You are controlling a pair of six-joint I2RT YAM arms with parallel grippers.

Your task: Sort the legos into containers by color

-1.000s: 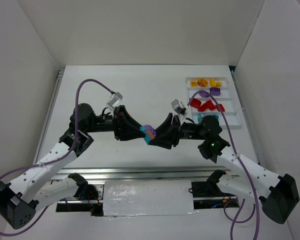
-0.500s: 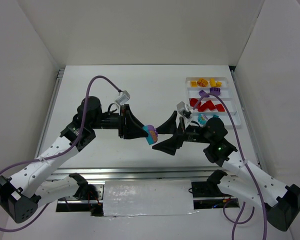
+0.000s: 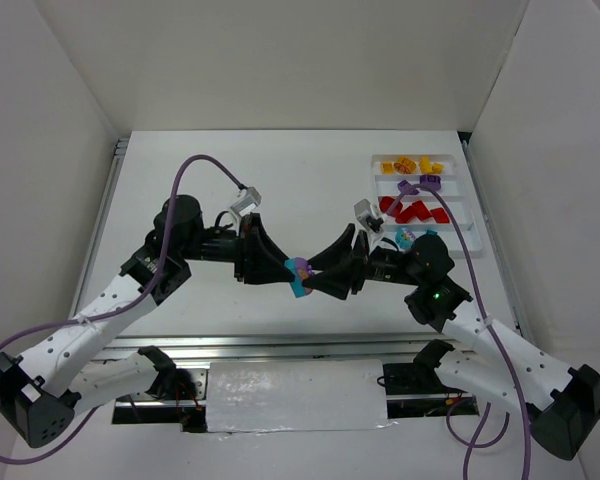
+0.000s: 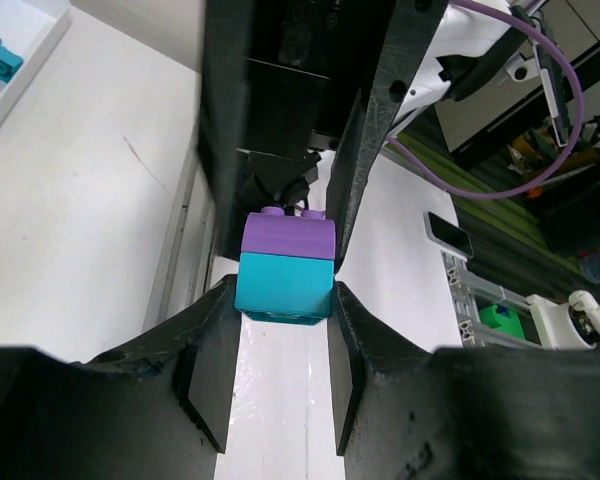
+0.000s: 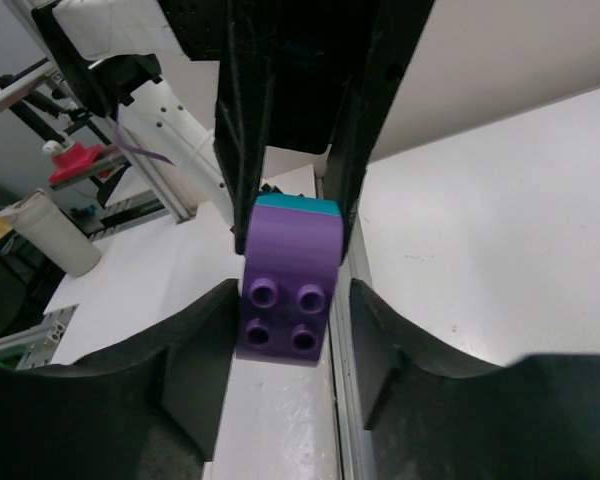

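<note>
The teal brick [image 4: 283,287] and the purple brick [image 5: 288,290] are stuck together as one stack. I see it held in the air above the table [image 3: 280,180], well to the left of the white tray [image 3: 465,232] and nearer the arm bases than the tray is.

My left gripper [image 4: 280,300] is clenched on the teal brick. In the left wrist view both of its fingers [image 4: 210,370] press the brick's sides, and the purple brick sticks out beyond them, away from that camera.

My right gripper [image 5: 292,300] comes in from the tray side and meets the left one nose to nose. Its fingers [image 5: 200,370] stand on either side of the purple brick. One looks to be just at the brick's edge and the other shows a thin sliver of gap, so I cannot tell whether it is gripping or only straddling the brick. The four studs of the purple brick face the right wrist camera.

In the tray, the farthest compartment holds the yellow bricks [image 3: 412,164]. The next one toward me holds purple pieces [image 3: 429,182], and the one after that holds the red bricks [image 3: 410,210]. The nearest holds a teal piece [image 3: 407,236]. The right arm's purple cable [image 3: 442,215] drapes across the tray from above.
</note>
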